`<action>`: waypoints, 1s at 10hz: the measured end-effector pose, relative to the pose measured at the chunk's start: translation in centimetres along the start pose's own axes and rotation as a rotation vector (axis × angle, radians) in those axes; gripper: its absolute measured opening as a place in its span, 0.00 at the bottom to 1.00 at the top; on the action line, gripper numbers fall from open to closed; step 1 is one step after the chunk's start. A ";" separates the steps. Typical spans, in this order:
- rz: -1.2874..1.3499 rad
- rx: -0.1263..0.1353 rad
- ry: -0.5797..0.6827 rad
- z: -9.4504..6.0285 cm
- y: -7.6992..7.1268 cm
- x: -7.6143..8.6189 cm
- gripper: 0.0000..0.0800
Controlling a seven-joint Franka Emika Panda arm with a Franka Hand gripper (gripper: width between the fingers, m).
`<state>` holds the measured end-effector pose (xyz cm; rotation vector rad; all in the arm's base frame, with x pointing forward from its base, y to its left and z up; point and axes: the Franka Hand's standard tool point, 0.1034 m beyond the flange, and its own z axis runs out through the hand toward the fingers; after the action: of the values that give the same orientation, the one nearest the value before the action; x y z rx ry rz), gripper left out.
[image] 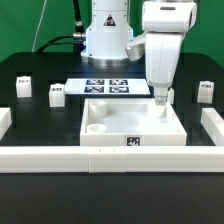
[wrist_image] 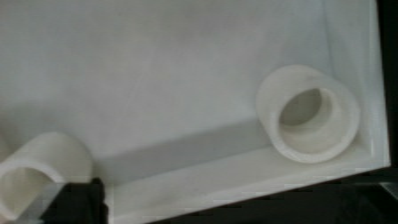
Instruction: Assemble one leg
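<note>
White tray (image: 105,139) corner beneath gripper (image: 160,99); its jaws are open.

Four legs (image: 23,87) (image: 55,93) (image: 205,91) loose on the worktop (image: 45,118): two at the exterior view's left, two at its right. One tray (image: 108,141). One marker board (image: 108,87). One arm (image: 165,40). Wrist view: two round sockets (wrist_image: 317,110) (wrist_image: 36,175).
</note>
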<state>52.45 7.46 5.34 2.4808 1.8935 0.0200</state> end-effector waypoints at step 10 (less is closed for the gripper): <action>-0.205 -0.032 -0.010 3.2 -3.2 -5.9 0.81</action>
<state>47.89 2.54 2.05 2.2496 2.1151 0.0339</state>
